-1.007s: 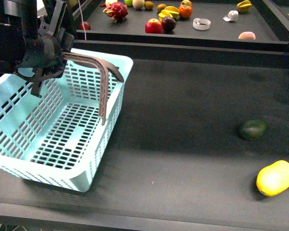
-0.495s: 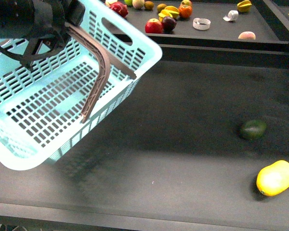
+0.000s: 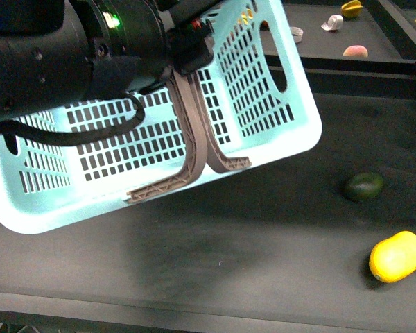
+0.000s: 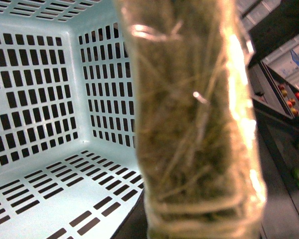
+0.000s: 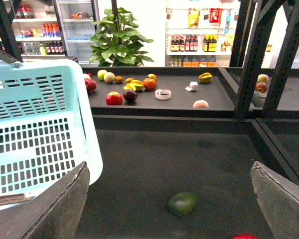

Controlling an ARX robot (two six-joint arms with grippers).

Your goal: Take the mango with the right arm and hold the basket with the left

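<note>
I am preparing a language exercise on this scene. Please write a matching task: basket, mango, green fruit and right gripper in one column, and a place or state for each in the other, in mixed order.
1. basket
2. mango
3. green fruit
4. right gripper

a. dark, on the table, farther back than the mango
b. open, nothing between its fingers
c. tilted, held up by the left gripper
d. yellow, near the table's front right corner

Pairs: 1-c, 2-d, 3-a, 4-b.
</note>
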